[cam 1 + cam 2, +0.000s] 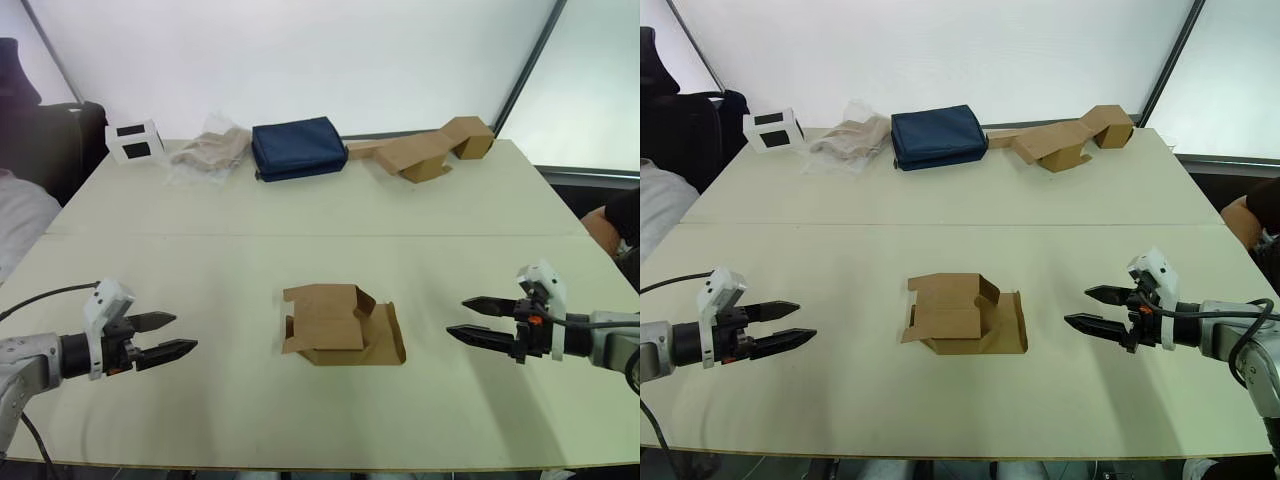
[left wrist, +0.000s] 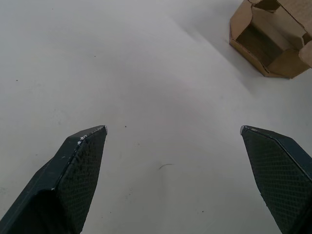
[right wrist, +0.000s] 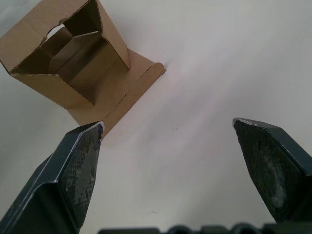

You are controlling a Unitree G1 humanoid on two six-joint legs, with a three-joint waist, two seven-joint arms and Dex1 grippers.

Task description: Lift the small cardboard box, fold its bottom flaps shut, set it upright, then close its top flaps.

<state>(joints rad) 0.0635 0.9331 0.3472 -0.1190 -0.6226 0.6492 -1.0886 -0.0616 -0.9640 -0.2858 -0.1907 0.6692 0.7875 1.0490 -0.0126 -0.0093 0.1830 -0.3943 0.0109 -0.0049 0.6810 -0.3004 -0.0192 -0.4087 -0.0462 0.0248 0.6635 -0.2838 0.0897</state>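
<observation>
- Two grippers hover low over the pale tabletop, one on each side of the small cardboard box, and we see both pointing inward toward it.
- We find the box lying on its side near the middle of the front half of the tabletop, roughly midway between the grippers and touching neither.
- Its flaps are unfolded: one broad flap lies flat on the tabletop on the robot's right side of the box, and through the right wrist view we look straight into the hollow, open body.
- We see the left gripper with its fingers spread wide and nothing between them; in its wrist view the two black tips stand well apart over bare tabletop, with the box off to one corner.
- We see the right gripper released as well, its fingers parted and empty, well apart from the box.
- Along the far edge of the tabletop we count a small white block with dark squares, a crumpled clear plastic bag, a navy blue pouch and a longer bent brown cardboard piece.
- We also see part of a person at the right edge, beside the tabletop.
</observation>
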